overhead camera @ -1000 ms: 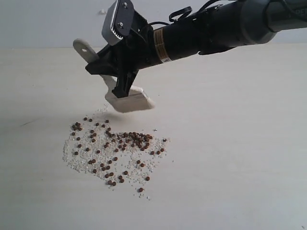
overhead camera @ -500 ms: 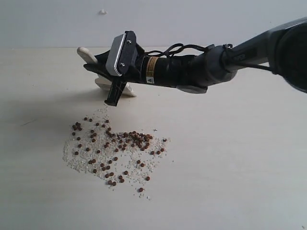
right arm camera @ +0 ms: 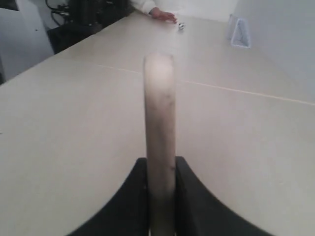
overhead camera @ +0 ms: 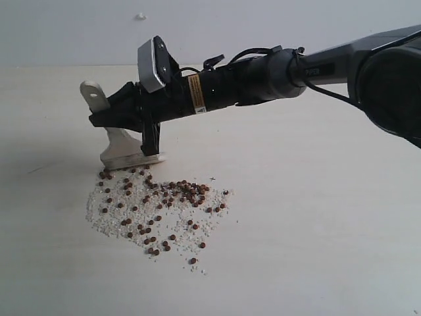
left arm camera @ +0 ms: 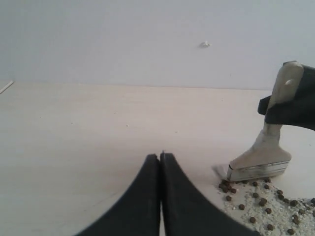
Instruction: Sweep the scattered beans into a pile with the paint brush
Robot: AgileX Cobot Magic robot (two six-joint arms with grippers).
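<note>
Reddish-brown beans (overhead camera: pixel 154 204) lie spread in a loose patch on the pale table, densest around its middle (overhead camera: pixel 187 191). My right gripper (overhead camera: pixel 110 117) reaches across from the right and is shut on the pale wooden handle of the paint brush (overhead camera: pixel 125 150). The brush stands nearly upright, its head down on the table at the patch's far left edge. In the right wrist view the handle (right arm camera: pixel 159 113) sticks out between the black fingers (right arm camera: pixel 135 182). The left wrist view shows my left gripper (left arm camera: pixel 161 157) shut and empty, off to the side of the brush (left arm camera: pixel 258 164) and beans (left arm camera: pixel 256 201).
Fine off-white grains (overhead camera: pixel 105 220) are mixed among the beans. A small white speck (overhead camera: pixel 140 16) sits on the back wall. In the right wrist view, a clear stand (right arm camera: pixel 239 33) and a person's hand (right arm camera: pixel 162 15) are at the table's far end.
The right gripper swung the brush from above the patch back and left, then lowered it until the head met the table at the beans' far left edge. The left gripper stayed shut.
</note>
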